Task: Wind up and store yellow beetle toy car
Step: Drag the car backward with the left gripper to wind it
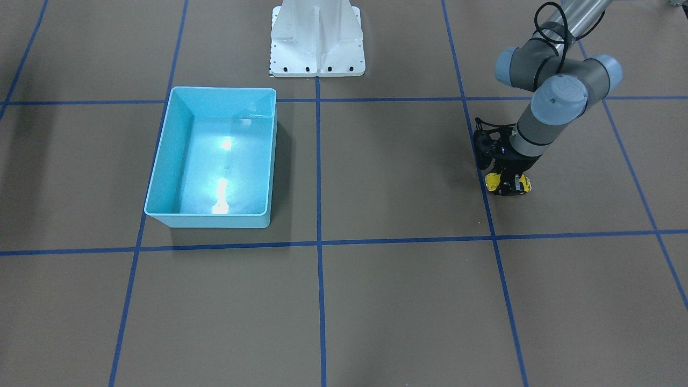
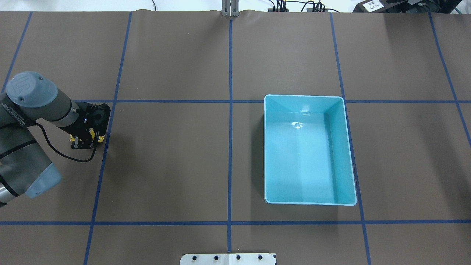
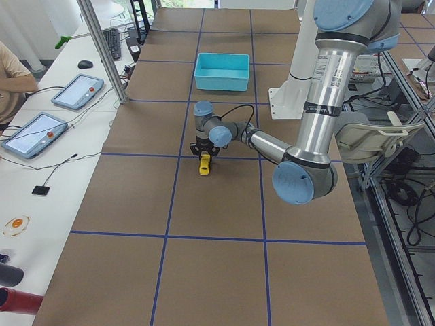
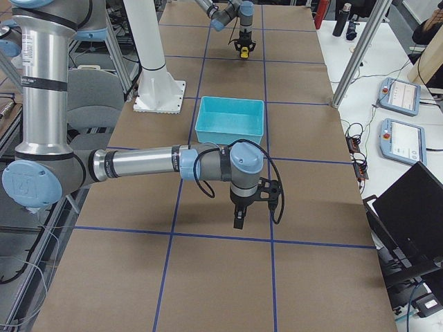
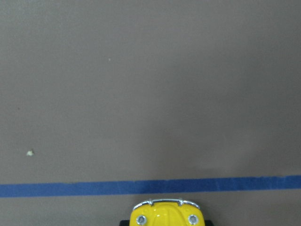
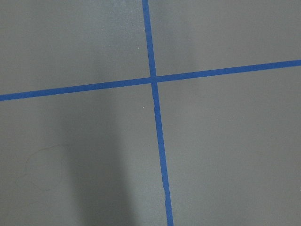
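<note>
The yellow beetle toy car (image 1: 491, 181) sits on the brown table by a blue tape line, far from the turquoise bin (image 1: 161, 161). My left gripper (image 1: 508, 186) comes straight down over the car, its black fingers closed on the car's sides. From overhead only a sliver of the car (image 2: 100, 138) peeks out beside the left gripper (image 2: 86, 141). The left wrist view catches the car's nose (image 5: 166, 215) at the bottom edge. My right gripper (image 4: 239, 220) hangs low over bare table, well short of the bin (image 4: 230, 119); I cannot tell whether it is open or shut.
The bin (image 2: 305, 96) holds nothing and stands right of the centre tape line in the overhead view. The white robot base (image 1: 317, 48) is at the table's edge. Blue tape lines grid the brown table. Tablets and cables lie on side benches (image 3: 75, 92).
</note>
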### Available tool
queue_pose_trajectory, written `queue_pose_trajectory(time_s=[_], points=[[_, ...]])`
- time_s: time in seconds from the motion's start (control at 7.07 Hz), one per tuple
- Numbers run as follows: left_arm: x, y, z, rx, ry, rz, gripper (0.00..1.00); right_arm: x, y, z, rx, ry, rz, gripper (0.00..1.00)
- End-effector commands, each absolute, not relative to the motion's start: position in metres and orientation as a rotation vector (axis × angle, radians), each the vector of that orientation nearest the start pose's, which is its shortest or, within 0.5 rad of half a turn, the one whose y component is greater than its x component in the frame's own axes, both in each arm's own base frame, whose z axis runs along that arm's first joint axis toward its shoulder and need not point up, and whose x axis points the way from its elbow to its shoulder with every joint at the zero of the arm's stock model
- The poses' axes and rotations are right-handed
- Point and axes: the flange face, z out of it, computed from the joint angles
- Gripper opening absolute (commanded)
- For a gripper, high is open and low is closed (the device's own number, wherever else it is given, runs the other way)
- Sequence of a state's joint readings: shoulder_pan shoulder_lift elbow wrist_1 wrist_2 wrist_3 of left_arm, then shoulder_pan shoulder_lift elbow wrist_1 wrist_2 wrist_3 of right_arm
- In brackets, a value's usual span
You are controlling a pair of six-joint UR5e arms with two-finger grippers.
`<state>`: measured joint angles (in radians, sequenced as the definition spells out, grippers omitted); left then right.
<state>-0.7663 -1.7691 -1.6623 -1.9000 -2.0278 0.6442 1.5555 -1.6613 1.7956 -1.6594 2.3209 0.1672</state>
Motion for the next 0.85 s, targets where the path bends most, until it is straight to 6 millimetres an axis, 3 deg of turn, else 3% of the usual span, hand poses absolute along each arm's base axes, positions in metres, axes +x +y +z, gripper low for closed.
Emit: queue_pose_trajectory(time_s=[0.0,0.71], points=[[0.361,-0.474,0.488,0.639,0.542,1.513,0.00,0.058,-0.454,0.601,-0.025,-0.751,0.127,1.00],[0.348,-0.471,0.501,0.653,0.548,1.504,0.00,0.058,-0.454,0.603,-0.028,-0.751,0.129,1.00]])
